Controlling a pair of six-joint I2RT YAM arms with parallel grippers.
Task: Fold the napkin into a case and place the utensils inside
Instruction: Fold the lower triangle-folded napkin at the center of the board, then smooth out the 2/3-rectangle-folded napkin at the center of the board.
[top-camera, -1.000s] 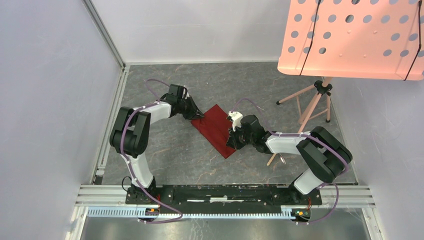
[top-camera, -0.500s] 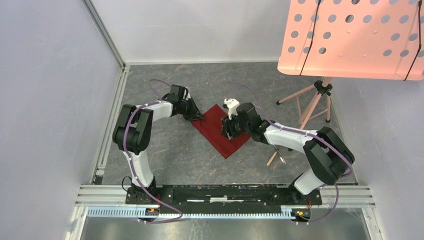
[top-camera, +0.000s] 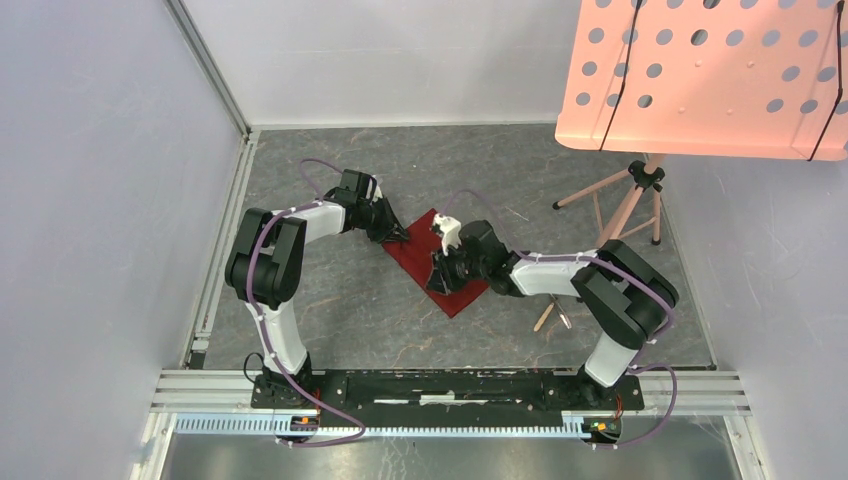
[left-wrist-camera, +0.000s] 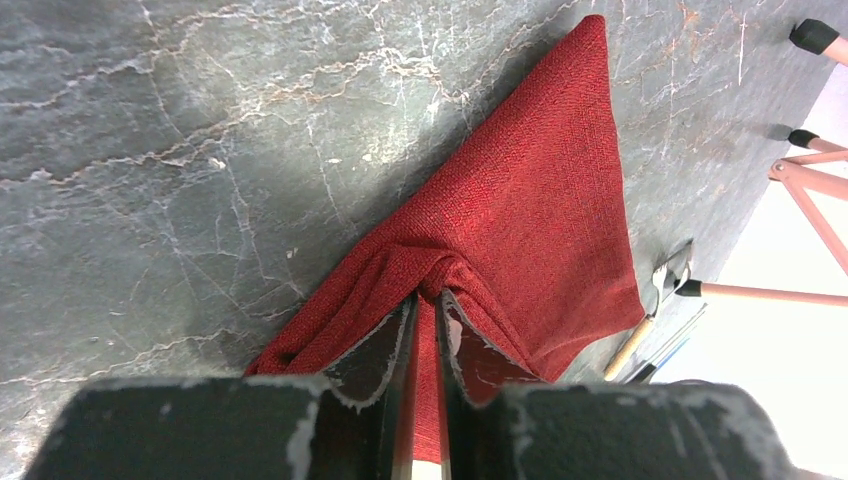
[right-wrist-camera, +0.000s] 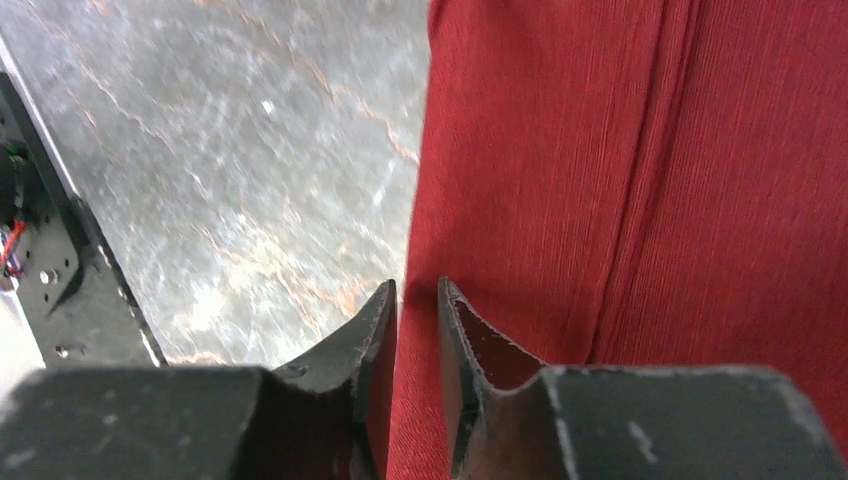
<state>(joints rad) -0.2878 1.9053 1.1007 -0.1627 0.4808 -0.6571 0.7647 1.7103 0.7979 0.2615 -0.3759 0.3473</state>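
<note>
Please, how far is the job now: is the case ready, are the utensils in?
Done: the napkin looks folded over at least once. In hand: the left hand pinches a bunched corner; the right hand sits at a long edge, jaws narrow, grip unclear. Left: finish folding, then put in the utensils, which lie on the table, apart from the napkin.

we logged napkin (left-wrist-camera: 540, 200) as matt woven cloth, finely ribbed | tabletop (left-wrist-camera: 150, 150) as smooth grey stone-look with a faint sheen | left gripper (left-wrist-camera: 428, 300) fingers (left-wrist-camera: 385, 345) as matt black, scuffed pale along the edges | utensils (left-wrist-camera: 672, 272) as shiny metal with pale wooden handles
</note>
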